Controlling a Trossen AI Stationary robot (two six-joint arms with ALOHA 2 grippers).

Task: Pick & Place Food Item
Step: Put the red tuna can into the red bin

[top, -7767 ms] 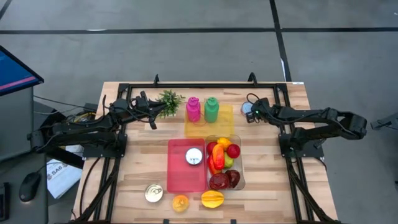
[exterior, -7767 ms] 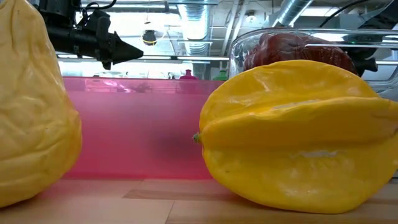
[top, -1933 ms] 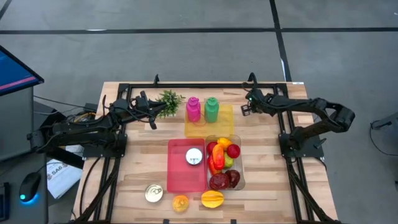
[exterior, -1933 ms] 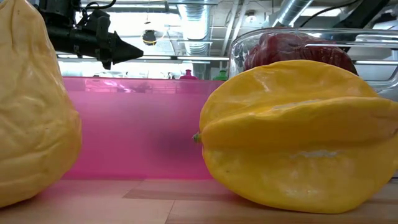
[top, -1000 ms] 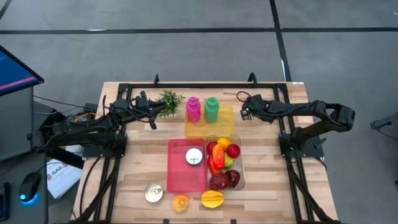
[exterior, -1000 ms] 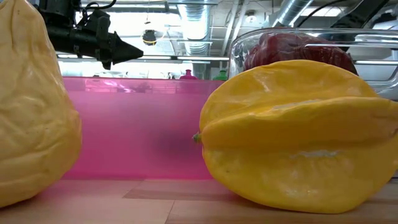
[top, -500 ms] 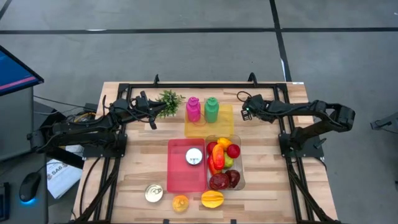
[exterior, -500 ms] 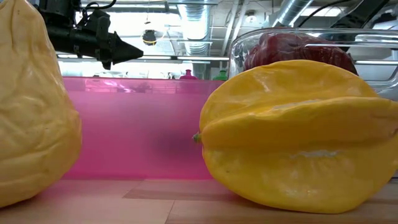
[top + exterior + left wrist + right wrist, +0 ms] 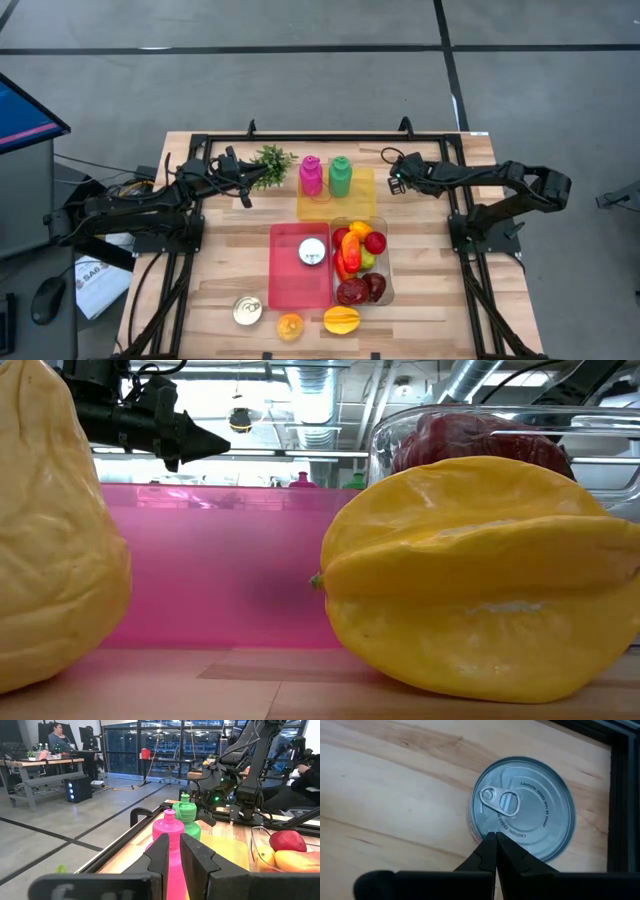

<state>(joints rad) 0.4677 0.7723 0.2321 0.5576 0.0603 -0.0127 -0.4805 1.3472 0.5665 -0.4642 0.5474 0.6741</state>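
Right claw clenched empty, fingertips poised directly above the pull-tab can at the desk's far right corner, apparently aligning before opening to grasp; left claw nearly clenched, idle near pink bottle.

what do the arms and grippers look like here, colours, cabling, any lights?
Both arms are matte black, slim and jointed, on black frame bases. The left gripper has two dark, flat fingers that taper toward the tips. The right gripper has the same black fingers, ending in a narrow point, plus a small green light and a looped black cable at the wrist. No markings are readable.
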